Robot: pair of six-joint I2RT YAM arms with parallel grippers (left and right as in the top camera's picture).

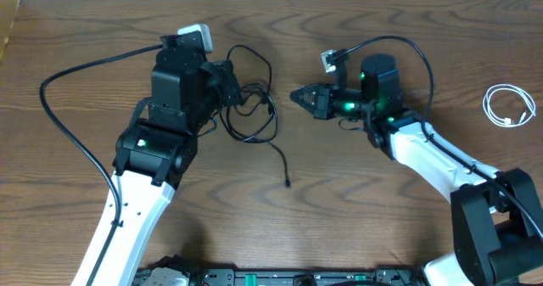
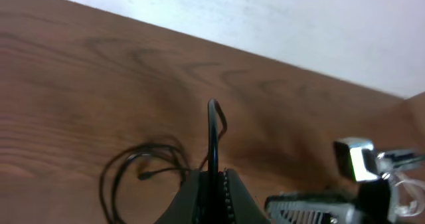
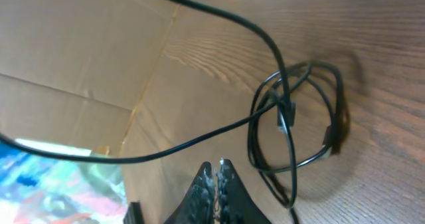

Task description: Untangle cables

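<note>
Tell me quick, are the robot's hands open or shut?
Left gripper: shut on a black cable.
Right gripper: shut, nothing between its fingers.

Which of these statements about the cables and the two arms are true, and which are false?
1. The left fingers are shut on a black cable. True.
2. The right fingers hold the white cable. False: they are shut on nothing.
3. The white cable is tangled with the black ones. False: it lies coiled by itself on the right arm's side, away from them.
4. One black plug end lies loose on the table. True.
</note>
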